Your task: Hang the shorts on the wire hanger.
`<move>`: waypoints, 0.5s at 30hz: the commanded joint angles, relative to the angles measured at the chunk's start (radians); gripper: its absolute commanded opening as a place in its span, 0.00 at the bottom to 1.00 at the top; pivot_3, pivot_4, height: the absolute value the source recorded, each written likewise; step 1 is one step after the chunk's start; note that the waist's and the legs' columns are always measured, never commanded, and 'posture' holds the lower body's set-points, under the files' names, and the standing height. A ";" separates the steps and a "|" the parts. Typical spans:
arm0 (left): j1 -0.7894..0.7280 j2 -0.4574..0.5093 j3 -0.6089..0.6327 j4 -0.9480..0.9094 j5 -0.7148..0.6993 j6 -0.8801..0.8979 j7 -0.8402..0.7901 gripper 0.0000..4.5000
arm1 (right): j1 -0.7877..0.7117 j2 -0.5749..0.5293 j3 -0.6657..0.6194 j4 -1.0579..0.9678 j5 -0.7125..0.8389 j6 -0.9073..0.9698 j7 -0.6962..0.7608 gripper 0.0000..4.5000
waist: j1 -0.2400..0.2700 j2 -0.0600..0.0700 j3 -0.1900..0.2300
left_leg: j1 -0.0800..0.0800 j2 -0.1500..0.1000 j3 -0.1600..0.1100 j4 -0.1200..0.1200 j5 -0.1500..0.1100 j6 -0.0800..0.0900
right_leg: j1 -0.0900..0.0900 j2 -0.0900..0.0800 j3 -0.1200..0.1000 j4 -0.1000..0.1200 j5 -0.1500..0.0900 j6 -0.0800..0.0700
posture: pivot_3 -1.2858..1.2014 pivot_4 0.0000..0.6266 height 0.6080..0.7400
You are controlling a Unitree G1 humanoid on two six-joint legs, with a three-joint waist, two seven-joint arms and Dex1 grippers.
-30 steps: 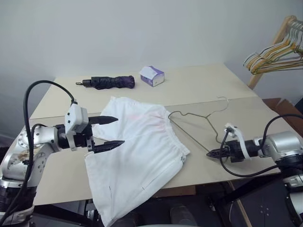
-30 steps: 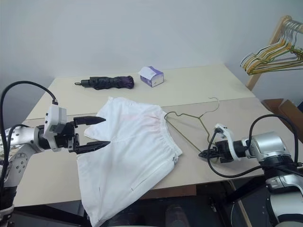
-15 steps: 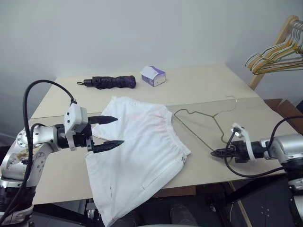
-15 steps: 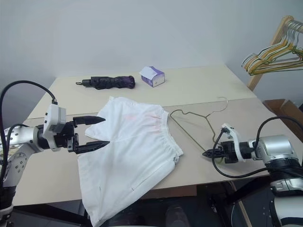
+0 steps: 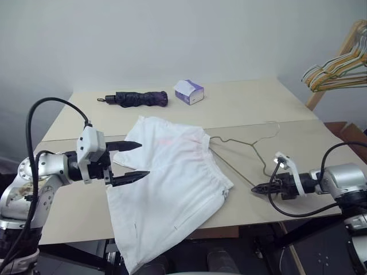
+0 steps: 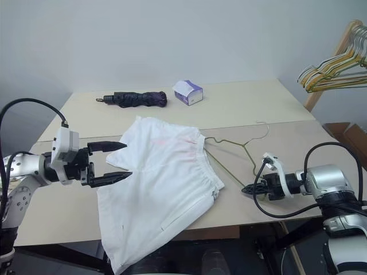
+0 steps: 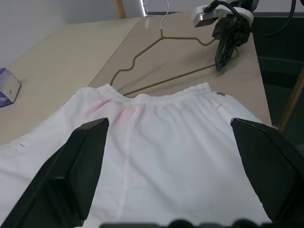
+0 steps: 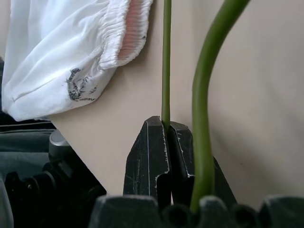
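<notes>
The left gripper (image 5: 132,160) reaches level over the table (image 5: 241,109), jaws spread wide and empty, with the shorts (image 5: 172,183) lying flat just ahead of and beneath them. The right gripper (image 5: 256,187) points low toward the shorts, jaws clamped on the corner of the wire hanger (image 5: 246,149), which is held over the table beside the waistband.

You get soft, even, fairly bright light across the table (image 5: 246,103), with no glare and only faint shadows. The shorts (image 5: 172,183) cast a thin shadow along their right edge, and the umbrella (image 5: 137,98) and box (image 5: 189,91) at the far side sit on small soft ones. Head views are sharp to the corners. In the right wrist view the fingers (image 8: 152,156) are crisp, while the hanger (image 8: 204,95) wire close to the lens blurs.
</notes>
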 commanded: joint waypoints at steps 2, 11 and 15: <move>-0.008 0.016 0.027 -0.026 -0.017 -0.003 0.004 0.99 | -0.054 0.009 0.031 0.028 -0.021 -0.042 0.057 0.00 | 0.004 0.000 0.000 | 0.000 0.000 0.000 0.000 0.000 0.000 | 0.000 0.000 0.000 0.000 0.000 0.000 | 0.46 0.03 1.00; 0.004 0.035 0.051 -0.037 -0.018 -0.006 0.001 0.99 | -0.201 0.137 0.069 0.288 -0.132 -0.148 0.047 0.00 | 0.018 0.000 0.000 | 0.001 -0.001 0.000 0.000 0.000 0.000 | -0.003 0.001 -0.001 0.000 0.004 -0.006 | 0.48 0.01 1.00; 0.024 0.036 0.062 -0.053 -0.020 -0.005 0.009 0.99 | -0.237 0.167 0.078 0.343 -0.167 -0.176 0.075 0.00 | 0.028 0.000 0.000 | 0.000 -0.001 0.000 -0.001 0.000 0.000 | -0.005 0.001 -0.001 0.000 0.004 -0.007 | 0.48 0.01 1.00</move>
